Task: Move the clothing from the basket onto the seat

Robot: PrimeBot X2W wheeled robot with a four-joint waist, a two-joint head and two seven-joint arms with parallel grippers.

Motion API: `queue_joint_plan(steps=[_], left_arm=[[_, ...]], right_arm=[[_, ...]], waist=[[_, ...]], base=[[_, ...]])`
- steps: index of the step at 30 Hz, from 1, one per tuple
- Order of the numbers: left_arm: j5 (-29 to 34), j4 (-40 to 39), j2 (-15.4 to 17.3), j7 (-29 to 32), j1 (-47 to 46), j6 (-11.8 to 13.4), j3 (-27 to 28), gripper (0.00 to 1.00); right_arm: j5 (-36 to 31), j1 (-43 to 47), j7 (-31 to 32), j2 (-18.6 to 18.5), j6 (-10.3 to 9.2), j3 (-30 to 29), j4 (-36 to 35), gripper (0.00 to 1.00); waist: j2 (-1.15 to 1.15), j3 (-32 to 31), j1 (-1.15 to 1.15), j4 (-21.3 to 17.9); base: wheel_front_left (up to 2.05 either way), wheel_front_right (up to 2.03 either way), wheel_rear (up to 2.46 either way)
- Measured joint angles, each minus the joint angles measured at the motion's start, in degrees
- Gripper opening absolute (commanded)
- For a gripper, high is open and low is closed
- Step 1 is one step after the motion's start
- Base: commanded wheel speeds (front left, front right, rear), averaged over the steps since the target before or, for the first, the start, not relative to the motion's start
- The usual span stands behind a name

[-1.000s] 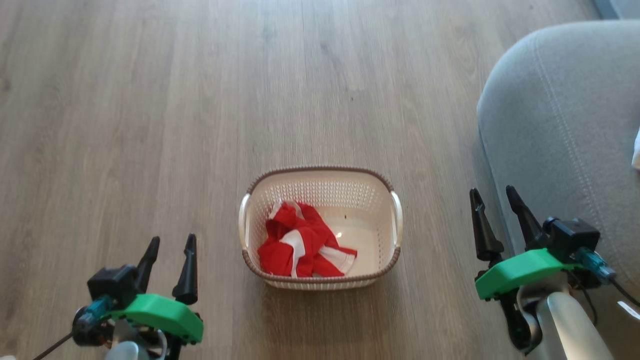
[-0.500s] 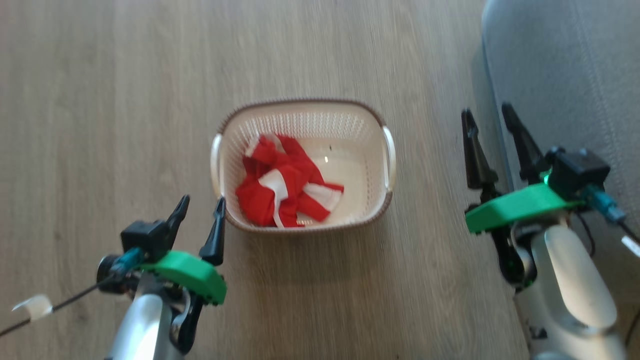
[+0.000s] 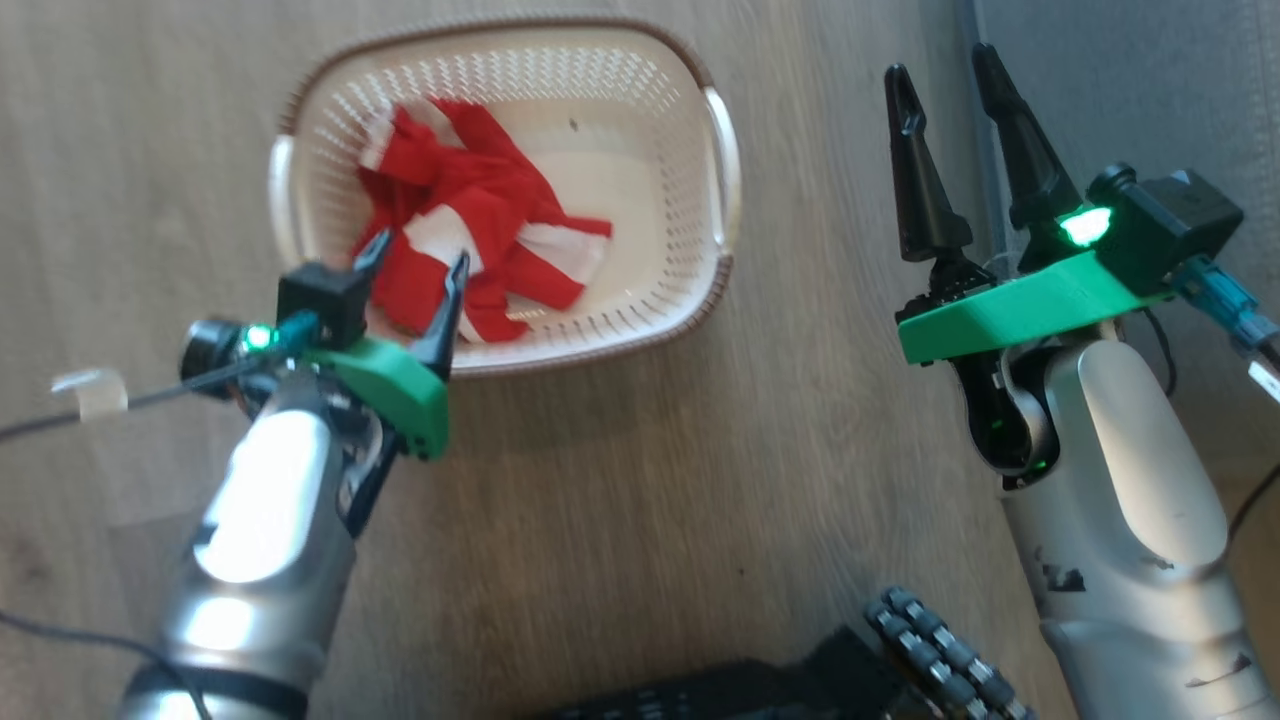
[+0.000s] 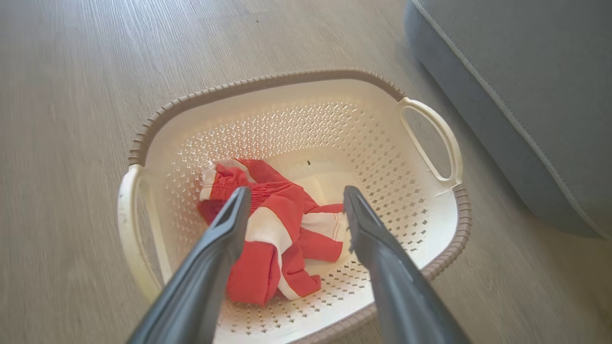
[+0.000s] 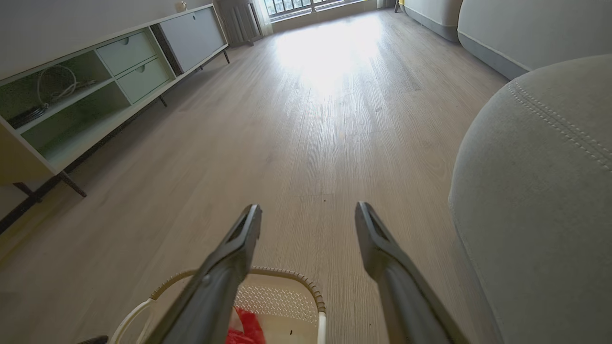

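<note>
**Left jaws spread over the basket (image 4: 306,124)**
Clothing (image 4: 287,208) lies crumpled in the basket, between and just past the left jaws, which pinch nothing. The right jaws, also spread and empty, hang over the floor (image 5: 311,119), with the basket at their left and the seat (image 5: 540,200) at their right.

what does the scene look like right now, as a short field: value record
clothing: red and white, crumpled in the left part of the basket
basket: cream, brown rim, on the wooden floor
seat: grey cushion to the robot's right of the basket, no red clothing seen on it
left gripper: open, fingers pointing into the basket over the clothing, nothing held
right gripper: open, empty, between the basket and the seat
task stage: clothing not yet picked up
</note>
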Motion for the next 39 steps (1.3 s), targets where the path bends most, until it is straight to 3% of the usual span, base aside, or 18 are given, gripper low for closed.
queue_joint_plan(steps=[8,18,22,32,39], left_arm=[[4.0,14.9,1.9,0.3,-15.4,0.0,-8.7,1.0],[9.5,27.7,3.5,7.4,-27.4,1.2,-13.1,1.0],[10.1,30.6,4.2,9.8,-28.9,2.2,-14.0,1.0],[13.7,34.0,7.2,17.6,-32.8,7.7,-17.1,1.0],[13.7,34.6,7.2,22.0,-32.8,8.1,-18.0,1.0]], right_arm=[[3.8,-1.5,0.0,0.0,-0.01,2.3,-1.2,1.0],[7.7,-3.1,-0.1,0.1,0.0,5.7,-2.6,1.0],[8.5,-3.5,-0.2,0.1,-0.01,6.4,-3.1,1.0],[9.9,-3.6,-0.2,0.3,-0.01,7.7,-4.0,1.0],[10.3,-3.6,-0.2,0.4,-0.01,7.9,-4.3,1.0]], waist=[[0.0,7.8,-0.01,-6.0],[0.0,13.2,-0.02,-10.9],[0.0,14.6,-0.01,-12.1],[0.0,17.7,-0.02,-15.0],[0.0,17.9,-0.02,-15.0]], base=[[0.0,0.0,0.0],[0.0,0.0,0.0],[0.0,0.0,0.0],[0.0,0.0,0.0],[0.0,0.0,0.0]])
